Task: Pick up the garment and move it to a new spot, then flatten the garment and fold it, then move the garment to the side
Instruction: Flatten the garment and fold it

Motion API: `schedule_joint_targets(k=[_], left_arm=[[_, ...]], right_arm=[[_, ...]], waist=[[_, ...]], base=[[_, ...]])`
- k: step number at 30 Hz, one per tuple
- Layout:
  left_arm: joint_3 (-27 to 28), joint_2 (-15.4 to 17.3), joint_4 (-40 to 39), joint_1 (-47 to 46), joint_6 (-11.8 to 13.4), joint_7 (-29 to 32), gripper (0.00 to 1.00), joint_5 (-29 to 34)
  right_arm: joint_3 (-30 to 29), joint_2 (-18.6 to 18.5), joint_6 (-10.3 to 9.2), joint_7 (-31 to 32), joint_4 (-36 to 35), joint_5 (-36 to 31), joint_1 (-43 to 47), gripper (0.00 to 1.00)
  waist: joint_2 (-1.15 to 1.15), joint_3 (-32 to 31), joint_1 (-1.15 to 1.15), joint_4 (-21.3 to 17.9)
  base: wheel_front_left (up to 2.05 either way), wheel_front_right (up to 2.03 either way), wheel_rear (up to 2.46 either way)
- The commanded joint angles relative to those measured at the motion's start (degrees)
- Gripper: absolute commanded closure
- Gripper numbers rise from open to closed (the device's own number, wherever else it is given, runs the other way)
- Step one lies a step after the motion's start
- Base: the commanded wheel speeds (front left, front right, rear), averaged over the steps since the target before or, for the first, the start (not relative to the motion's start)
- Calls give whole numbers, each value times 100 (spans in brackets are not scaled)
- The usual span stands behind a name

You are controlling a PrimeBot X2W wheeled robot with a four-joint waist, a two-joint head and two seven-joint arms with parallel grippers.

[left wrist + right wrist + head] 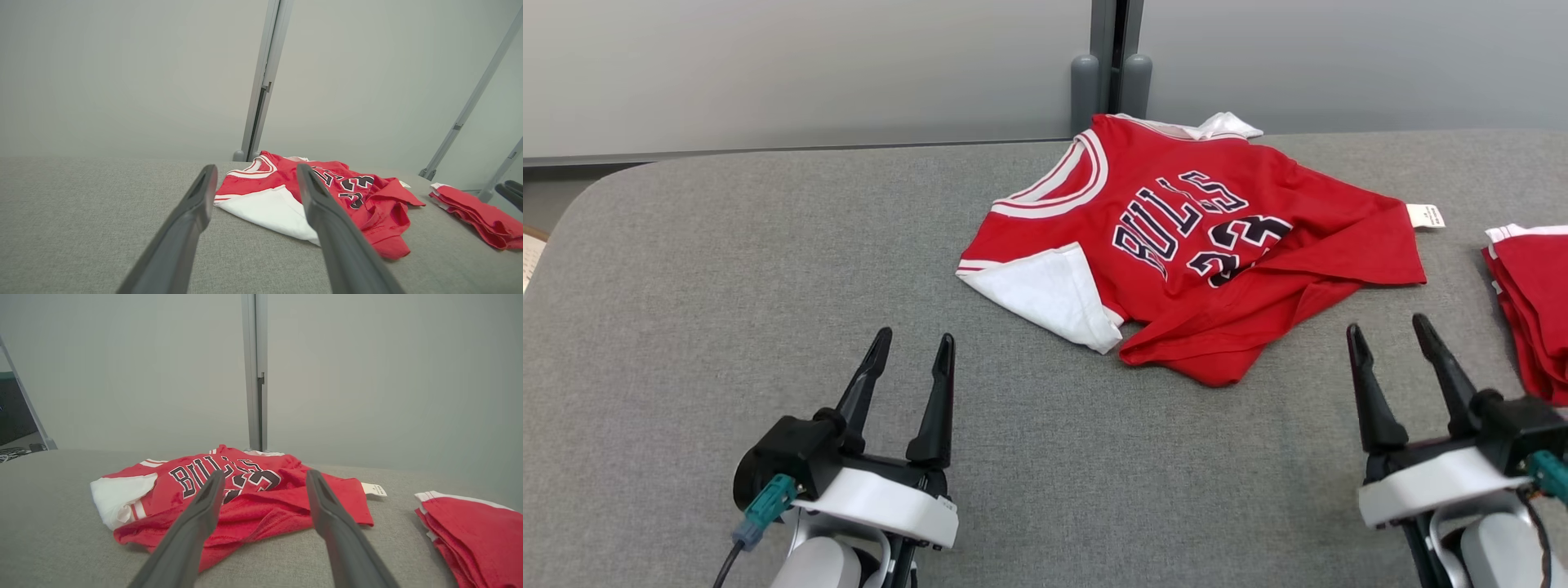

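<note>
The garment (pixel 1176 237) is a red jersey with white sleeves and dark "BULLS 23" lettering. It lies rumpled at the far middle of the grey table (pixel 727 286), its lower hem bunched toward me. In the left wrist view the garment (pixel 282 183) sits ahead between the fingers; in the right wrist view the garment (pixel 245 498) is just beyond the fingertips. My left gripper (pixel 913 339) hovers open at the near left, clear of the cloth. My right gripper (pixel 1388 322) stands open at the near right, a short way from the jersey's hem. Neither holds anything.
A folded stack of red cloth (pixel 1535 302) with white trim lies at the table's right edge, close to my right gripper. A grey wall with a vertical post (pixel 1111 65) rises behind the table. A white tag (pixel 1425 216) sticks out from the jersey's right side.
</note>
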Motion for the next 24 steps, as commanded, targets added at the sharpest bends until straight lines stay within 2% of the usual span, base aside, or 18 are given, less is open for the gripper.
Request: schedule_joint_targets(k=[1,10,14,21,24], left_arm=[[3,25,-10,47,-7,-7,0,9],[-69,24,-16,-48,14,-7,0,7],[-137,24,-56,-101,38,-7,0,-43],[-326,22,-51,-170,92,-7,0,-172],[-437,23,-50,-242,103,-8,0,-232]], right_arm=[[-49,26,-2,-8,-41,-58,80,0],[-100,135,-2,-9,-189,-570,185,0],[314,74,-2,-8,-32,-875,69,0],[1205,28,-2,52,689,-1231,-473,0],[1430,149,-2,105,1022,-971,-736,0]], waist=[[0,-6,0,3],[0,79,0,191],[0,163,0,355],[0,369,0,688],[0,486,0,868]], base=[[0,0,0],[0,0,0],[0,0,0],[0,0,0],[0,0,0]])
